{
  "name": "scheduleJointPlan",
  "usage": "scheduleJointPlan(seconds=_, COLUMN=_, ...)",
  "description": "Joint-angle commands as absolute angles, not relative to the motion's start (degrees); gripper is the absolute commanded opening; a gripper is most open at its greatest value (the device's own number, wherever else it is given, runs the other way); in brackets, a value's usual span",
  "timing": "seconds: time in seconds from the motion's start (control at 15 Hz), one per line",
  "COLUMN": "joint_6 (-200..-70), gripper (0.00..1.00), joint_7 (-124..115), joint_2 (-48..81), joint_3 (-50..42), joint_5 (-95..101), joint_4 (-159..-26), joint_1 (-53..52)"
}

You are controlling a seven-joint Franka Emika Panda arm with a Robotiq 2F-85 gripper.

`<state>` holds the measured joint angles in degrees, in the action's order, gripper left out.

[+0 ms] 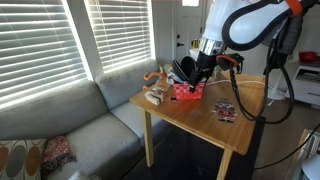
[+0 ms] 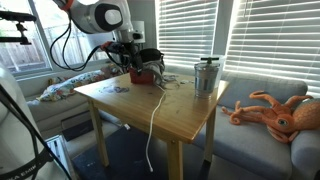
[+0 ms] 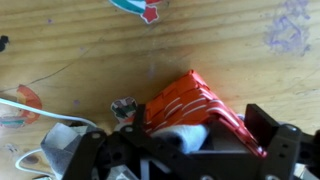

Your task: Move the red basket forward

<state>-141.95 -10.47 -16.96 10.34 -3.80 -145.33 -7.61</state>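
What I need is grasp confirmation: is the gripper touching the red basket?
Touching. In the wrist view the gripper straddles the tilted red basket, one finger pressed against its edge.

A light wooden table (image 1: 195,117) stands in the middle of a living room. Behind it, wide windows with white horizontal blinds (image 1: 55,40) let in soft daylight between the slats. A grey fabric sofa (image 1: 90,120) runs along the wall beside the table, below the windows, with a red-patterned cushion (image 1: 45,155) at the end farthest from the table. In an exterior view, an orange plush octopus (image 2: 275,110) lies on the sofa seat near the table's corner. The floor (image 2: 120,160) beneath the table is dark.
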Motion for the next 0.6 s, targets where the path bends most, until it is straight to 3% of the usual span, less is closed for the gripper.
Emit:
scheduleJointPlan(seconds=0.0, joint_6=-146.69, gripper=1.00, joint_7=-8.72, joint_2=-14.80, joint_3=9.35, joint_5=-5.94, joint_4=-144.42, joint_1=-8.45)
scheduleJointPlan(seconds=0.53, joint_6=-153.51, gripper=1.00, joint_7=-9.35, joint_2=-9.96, joint_3=9.36, joint_5=-5.29, joint_4=-141.39, joint_1=-8.00)
